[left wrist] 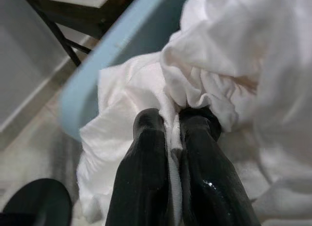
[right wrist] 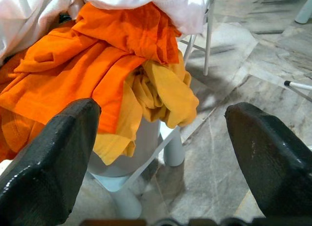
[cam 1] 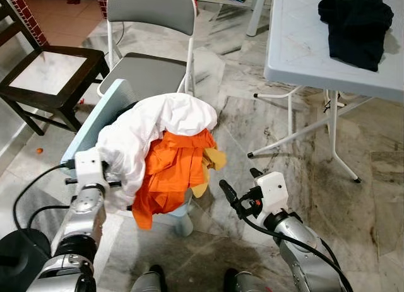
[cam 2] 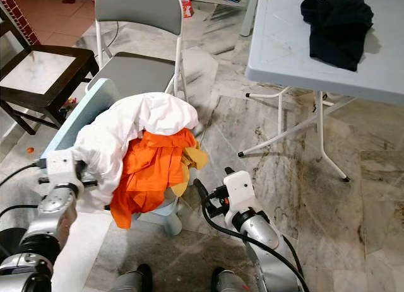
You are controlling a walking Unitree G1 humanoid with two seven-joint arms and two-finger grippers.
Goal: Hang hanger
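Observation:
A heap of clothes lies on a pale blue plastic chair (cam 1: 96,120). A white garment (cam 1: 158,118) is on top. Under it an orange garment (cam 1: 172,173) hangs down the front, beside a yellow one (cam 1: 213,159). My left gripper (left wrist: 176,119) is at the left side of the heap, shut on a fold of the white garment (left wrist: 214,65). My right gripper (cam 1: 241,183) is open, low and just right of the heap, its fingers pointing at the orange garment (right wrist: 97,55) and the yellow garment (right wrist: 165,89) without touching them.
A grey folding chair (cam 1: 148,14) stands right behind the blue chair. A dark wooden seat (cam 1: 53,71) is at the left. At the right a white folding table (cam 1: 303,46) carries a black garment (cam 1: 356,27). Marble floor lies between chair and table.

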